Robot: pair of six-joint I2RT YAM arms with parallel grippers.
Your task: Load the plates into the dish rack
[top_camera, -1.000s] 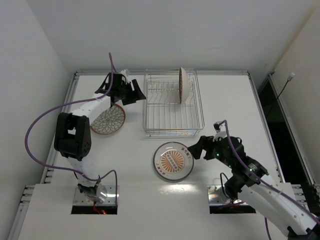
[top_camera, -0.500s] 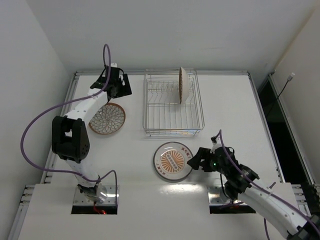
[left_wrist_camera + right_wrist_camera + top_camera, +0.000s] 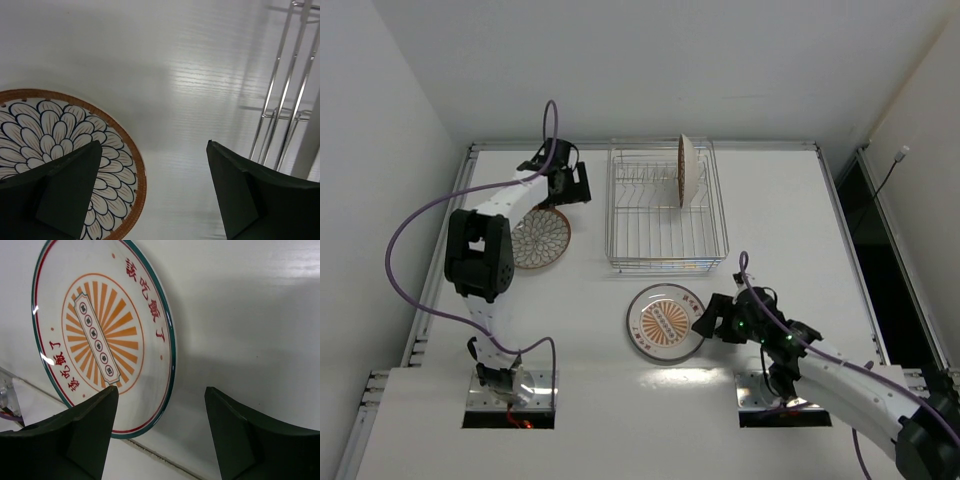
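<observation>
Jaws on your left gripper (image 3: 567, 186) (image 3: 152, 147) stand wide apart and hold nothing. It hangs toward the far-left corner of the white table (image 3: 780, 215), above the far rim of the round brown-orange petal-pattern plate (image 3: 538, 242) (image 3: 45, 125), which lies flat near the left edge. Right of it, at the middle of the far edge, you have the rectangular silver wire dish rack (image 3: 612, 215) (image 3: 280, 85), with a second round patterned plate (image 3: 686, 172) standing on edge among the tines in its far-right part. Near the middle of the near edge, the round white-rimmed plate with an orange sunburst centre (image 3: 663, 322) (image 3: 95, 335) lies flat on the table. Your right gripper (image 3: 704, 320) (image 3: 161, 392) sits low at that plate's right rim, jaws apart, with the rim showing between the fingers in the wrist view; you cannot tell whether either finger touches it.
</observation>
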